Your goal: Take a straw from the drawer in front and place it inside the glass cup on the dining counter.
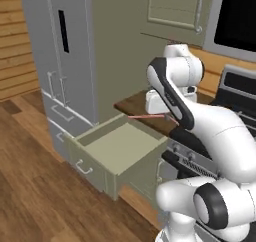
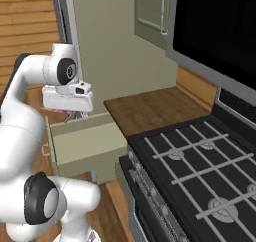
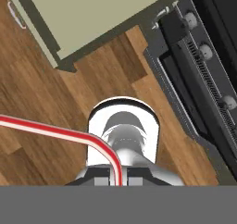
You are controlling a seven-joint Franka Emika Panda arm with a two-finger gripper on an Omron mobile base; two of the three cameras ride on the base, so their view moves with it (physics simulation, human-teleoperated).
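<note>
Gripper [image 3: 119, 182] closed on the straw [image 3: 55, 128]. In the hand view the red-pink stick rises from between the two dark tips at the bottom edge, bends, and runs off to the left edge of the frame. The fingers themselves are mostly cut off by the frame edge, so how firmly they bite cannot be read.

In the left base view the straw [image 1: 147, 116] shows as a thin pink line running roughly level, sticking out to the left from under the hand (the hand blocks the grip point there). It hangs over the wood floor, clear of the drawer. The drawer is pulled fully open and its tray looks bare.

The hand points straight down. Below it in the hand view: wood floor, a corner of the drawer [image 3: 92, 19] at top, the stove front [image 3: 203, 75] along the right.

Judgement: pick is done; transport remains. The cup and dining counter are out of frame, so their bearing from the gripper cannot be given. The straw's long axis lies near horizontal, across the gripper axis. It will likely need tipping toward vertical to enter an upright cup, and the long free end could catch on things during the swing.
</note>
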